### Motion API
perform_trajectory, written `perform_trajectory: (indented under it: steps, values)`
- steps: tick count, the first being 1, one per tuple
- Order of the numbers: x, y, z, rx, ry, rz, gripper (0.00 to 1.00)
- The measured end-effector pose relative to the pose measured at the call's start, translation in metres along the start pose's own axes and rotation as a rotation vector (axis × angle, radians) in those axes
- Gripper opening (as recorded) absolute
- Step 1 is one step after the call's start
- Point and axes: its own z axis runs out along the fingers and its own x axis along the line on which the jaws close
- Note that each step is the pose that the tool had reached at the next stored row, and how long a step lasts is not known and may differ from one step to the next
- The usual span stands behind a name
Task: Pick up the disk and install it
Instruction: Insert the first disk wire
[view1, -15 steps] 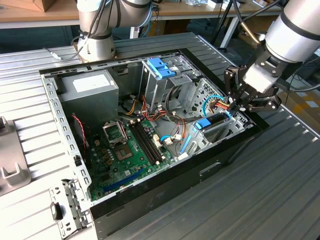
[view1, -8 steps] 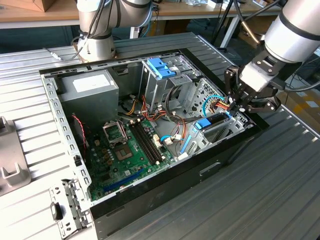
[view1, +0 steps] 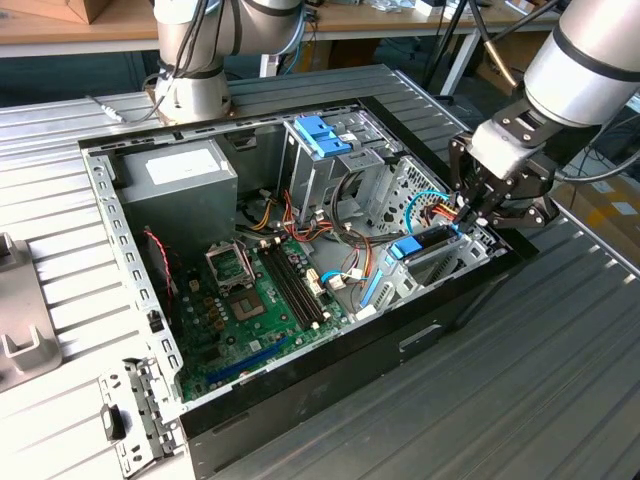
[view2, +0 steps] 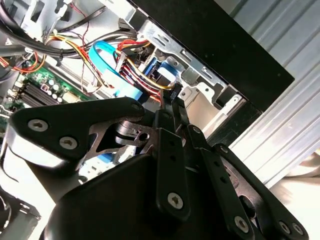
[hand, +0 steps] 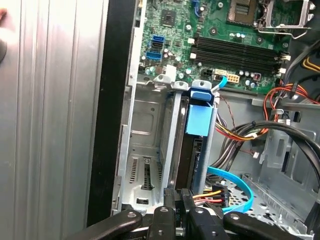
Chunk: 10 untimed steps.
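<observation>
In the exterior view, an open black desktop computer case (view1: 300, 380) lies on its side on a ribbed grey metal tabletop (view1: 560, 380), its green motherboard (view1: 265, 300) exposed, with a grey box-shaped power supply (view1: 180, 180) at the far corner and a blue plastic latch (view1: 322, 135) atop a metal cage. The black multi-link claw (view1: 478, 208) hangs over the case's end at the exterior view's right, just above the dark flat rectangular disk with blue plastic side rails (view1: 425, 243), which stands on edge in a drive bay beside the case wall. In the second wrist view, the claw (view2: 167, 100) has its fingers (view2: 165, 117) drawn close together, their tips by a small black connector (view2: 171, 92) on a bundle of red, yellow and black wires (view2: 135, 70), next to a curved blue flat cable (view2: 102, 65); whether they pinch the connector I cannot tell. In the first wrist view, the disk (hand: 192, 150) sits upright in the grey metal bay (hand: 145, 150), its blue rail (hand: 200, 112) on top, with the claw (hand: 178, 196) closed narrowly just at its near end by the wires.
</observation>
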Motion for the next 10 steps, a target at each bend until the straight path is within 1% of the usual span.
perform_trajectory:
  steps: [1, 2, 3, 7, 9, 10]
  values:
    - [-0.0001, 0.0005, 0.0001, 0.0006, 0.0011, 0.010, 0.17]
    - [-0.0002, 0.0020, 0.0000, 0.0021, 0.0042, 0.034, 0.17]
    - [-0.0003, 0.0029, 0.0001, 0.0028, 0.0056, 0.047, 0.17]
    - [-0.0011, 0.0070, -0.0002, 0.0044, 0.0090, 0.073, 0.17]
    - [-0.0021, 0.0118, -0.0003, 0.0051, 0.0102, 0.085, 0.17]
    - [-0.0024, 0.0131, -0.0001, 0.0057, 0.0111, 0.092, 0.17]
